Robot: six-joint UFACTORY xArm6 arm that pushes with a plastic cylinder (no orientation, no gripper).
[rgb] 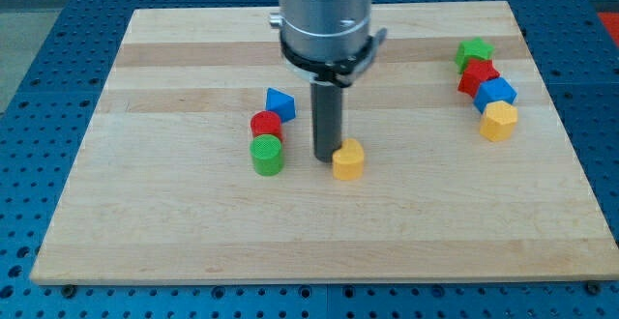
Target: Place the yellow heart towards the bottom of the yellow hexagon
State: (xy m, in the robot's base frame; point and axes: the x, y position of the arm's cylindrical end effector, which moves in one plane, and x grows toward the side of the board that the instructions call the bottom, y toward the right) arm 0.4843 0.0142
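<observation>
No hand fitted: arm ends in a straight dark rod, so nothing to spread, press together or pinch. My tip (pixel 327 158) down at the bench (pixel 174 232) surface, just off the view's left edge of the yellow heart (pixel 348 160), touching or nearly so; contact cannot be confirmed. Rod upright, hanging from a grey cylindrical housing (pixel 324 14) with a dark collar at the view's top centre.

Left to right across the wooden bench:
- Cluster left of centre: green cylinder (pixel 268 155) nearest the view's bottom, red cylinder (pixel 266 124) directly above and touching it, blue block (pixel 280 102), roughly triangular, just above and slightly right of the red one. Cluster near my tip, on its left, apart from it.
- Centre: my tip, then yellow heart immediately to its right. Heart shape hard to make out at this size; reads as a small rounded yellow block.
- Far right: diagonal chain of four blocks, each touching the next. Green star (pixel 474 51) at the top, red block (pixel 478 75) below it (shape unclear), blue block (pixel 496 93) below and slightly right (shape unclear), yellow hexagon (pixel 500 121) at the bottom end of the chain.

Yellow heart well apart from yellow hexagon: heart lies to the hexagon's left and a little lower in the view.

Blue perforated surface (pixel 39 29) visible around the bench edges.
</observation>
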